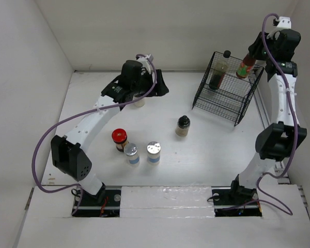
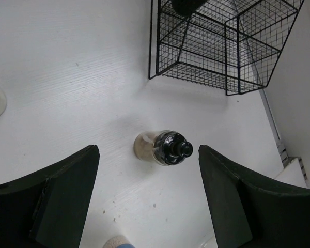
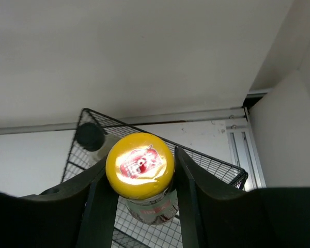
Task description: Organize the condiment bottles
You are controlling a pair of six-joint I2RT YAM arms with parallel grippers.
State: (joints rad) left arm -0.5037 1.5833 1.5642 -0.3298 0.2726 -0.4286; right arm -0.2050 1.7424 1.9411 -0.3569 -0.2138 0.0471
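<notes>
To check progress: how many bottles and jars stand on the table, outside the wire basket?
5: the red-lidded jar, left shaker and right shaker in front; the tan bottle at centre; the pale bottle partly hidden by the left arm. The arm may hide others.

Glossy yellow cap (image 3: pixel 140 164), black wire basket (image 1: pixel 227 93)

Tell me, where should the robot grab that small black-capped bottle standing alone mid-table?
The black-capped bottle stands upright with nothing close beside it, so coming straight down from above looks best. Close on the round tan body just below the cap: it seems narrow enough to pinch, and wider than the cap's small knob.
</notes>
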